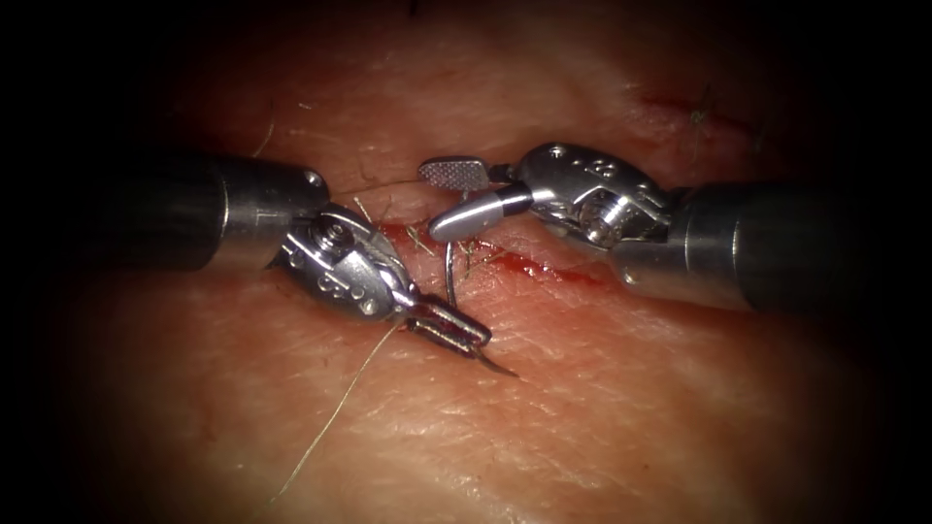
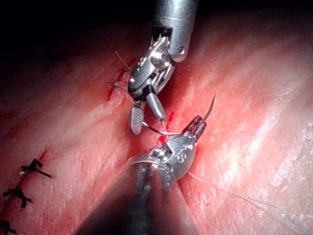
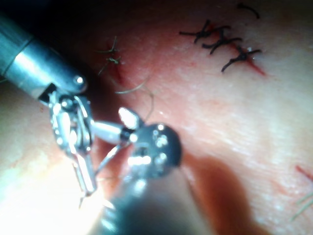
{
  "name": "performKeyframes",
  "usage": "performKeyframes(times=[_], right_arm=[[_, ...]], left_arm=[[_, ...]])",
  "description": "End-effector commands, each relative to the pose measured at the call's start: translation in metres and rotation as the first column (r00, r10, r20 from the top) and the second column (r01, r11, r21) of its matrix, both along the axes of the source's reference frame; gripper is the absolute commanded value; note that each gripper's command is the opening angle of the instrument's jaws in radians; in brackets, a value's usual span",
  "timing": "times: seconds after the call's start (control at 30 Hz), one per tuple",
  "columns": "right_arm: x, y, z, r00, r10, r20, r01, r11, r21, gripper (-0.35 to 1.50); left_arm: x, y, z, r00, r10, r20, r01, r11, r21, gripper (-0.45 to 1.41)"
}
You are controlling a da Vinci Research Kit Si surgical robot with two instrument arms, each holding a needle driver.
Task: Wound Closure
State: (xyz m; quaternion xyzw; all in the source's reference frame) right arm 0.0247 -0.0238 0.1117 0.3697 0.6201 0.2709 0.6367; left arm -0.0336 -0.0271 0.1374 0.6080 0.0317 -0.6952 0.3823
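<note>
In the endoscope view my left tool (image 1: 454, 333) has its jaws shut on the curved needle (image 1: 449, 277) close to its sharp end, and the tip sticks out past the jaws over the tissue (image 1: 582, 417). The needle's body arcs back to the cut (image 1: 544, 267) and ends under my right tool (image 1: 449, 199), which hangs open and holds nothing. I cannot tell whether the needle's tail still sits in the tissue. Pale thread (image 1: 330, 422) trails forward from the left tool. The left wrist view shows the left tool (image 2: 195, 129) on the needle (image 2: 210, 105) and the open right tool (image 2: 146, 116).
Dark knotted stitches (image 3: 220, 39) close another stretch of the wound, also seen as stitches (image 2: 27, 171) in the left wrist view. Short cut thread ends (image 1: 699, 109) stand at the back right. Red fluid (image 1: 573, 275) lines the cut.
</note>
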Motion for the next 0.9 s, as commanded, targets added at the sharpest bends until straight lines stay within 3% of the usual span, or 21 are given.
performKeyframes(times=[0.03, 0.07, 0.17, 0.27, 0.5, 0.9], right_arm=[[0.0006, 0.0000, 0.0003, 1.000, 0.001, -0.003, -0.001, 1.000, -0.001, 0.34], [0.0005, 0.0000, 0.0002, 1.000, 0.001, -0.003, -0.001, 1.000, 0.000, 0.35], [-0.0005, 0.0008, -0.0003, 0.999, 0.035, 0.021, -0.035, 0.999, 0.014, 0.81], [-0.0013, 0.0011, -0.0006, 0.999, 0.039, 0.011, -0.039, 0.999, 0.008, 0.82], [-0.0018, 0.0018, -0.0010, 0.996, 0.081, 0.023, -0.081, 0.997, -0.008, 1.26], [-0.0031, 0.0018, -0.0005, 0.994, 0.105, 0.027, -0.103, 0.993, -0.051, 1.29]], left_arm=[[-0.0006, -0.0002, 0.0006, 1.000, 0.001, 0.001, -0.001, 1.000, 0.002, -0.45], [-0.0006, -0.0002, 0.0006, 1.000, 0.001, 0.001, -0.001, 1.000, 0.002, -0.45], [-0.0004, -0.0002, 0.0005, 1.000, 0.002, -0.002, -0.002, 1.000, 0.000, -0.45], [-0.0004, -0.0001, 0.0005, 1.000, 0.000, -0.002, 0.000, 1.000, -0.001, -0.45], [-0.0001, -0.0002, 0.0004, 1.000, -0.002, -0.004, 0.002, 1.000, -0.003, -0.45], [0.0009, 0.0002, -0.0002, 1.000, -0.014, -0.016, 0.014, 1.000, -0.015, -0.45]])
